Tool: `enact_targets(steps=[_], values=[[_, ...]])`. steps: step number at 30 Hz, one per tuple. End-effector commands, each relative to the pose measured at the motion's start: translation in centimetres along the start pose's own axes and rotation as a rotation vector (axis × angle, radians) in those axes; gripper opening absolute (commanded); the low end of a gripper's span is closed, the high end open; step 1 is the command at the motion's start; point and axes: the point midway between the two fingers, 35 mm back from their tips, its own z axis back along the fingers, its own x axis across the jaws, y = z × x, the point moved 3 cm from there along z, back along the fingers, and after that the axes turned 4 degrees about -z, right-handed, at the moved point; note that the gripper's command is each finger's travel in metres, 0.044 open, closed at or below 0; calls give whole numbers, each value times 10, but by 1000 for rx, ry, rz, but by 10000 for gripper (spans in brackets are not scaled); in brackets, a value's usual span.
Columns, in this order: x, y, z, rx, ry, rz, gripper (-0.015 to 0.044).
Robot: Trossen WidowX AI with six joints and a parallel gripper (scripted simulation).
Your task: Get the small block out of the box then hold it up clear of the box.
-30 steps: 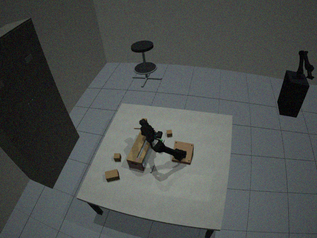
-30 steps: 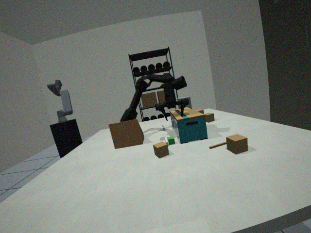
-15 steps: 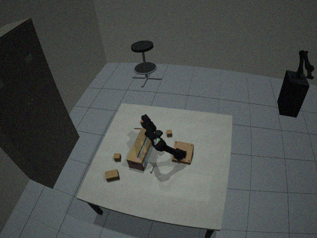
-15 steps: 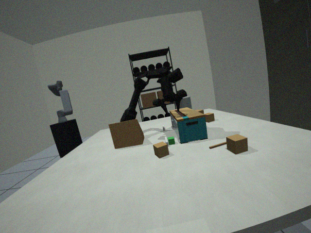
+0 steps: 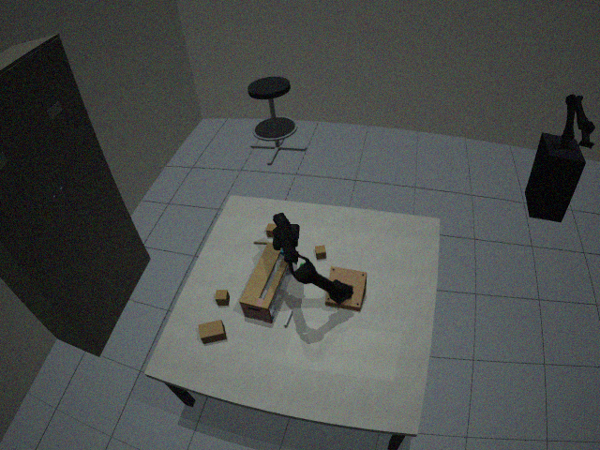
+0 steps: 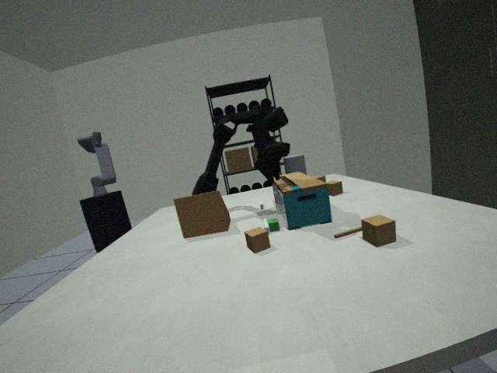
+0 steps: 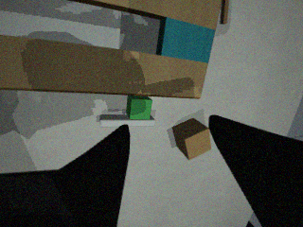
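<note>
The table (image 5: 367, 338) carries the box (image 6: 307, 204), and my gripper (image 6: 269, 173) hangs above its far end, jaws partly open and holding nothing. Below and ahead of my fingers, the green block (image 7: 139, 107) sits on the table beside the box.
</note>
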Motion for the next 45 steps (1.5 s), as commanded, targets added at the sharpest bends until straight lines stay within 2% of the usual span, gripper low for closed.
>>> enact_targets(steps=[1,23,33,42,45], values=[[-9,13,-5,-48,-115,-926,285],[-21,29,-5,51,-355,-2245,285],[-25,36,-5,202,-479,-2826,285],[-29,41,-4,421,-574,-3327,285],[-29,42,-4,443,-580,-3366,285]])
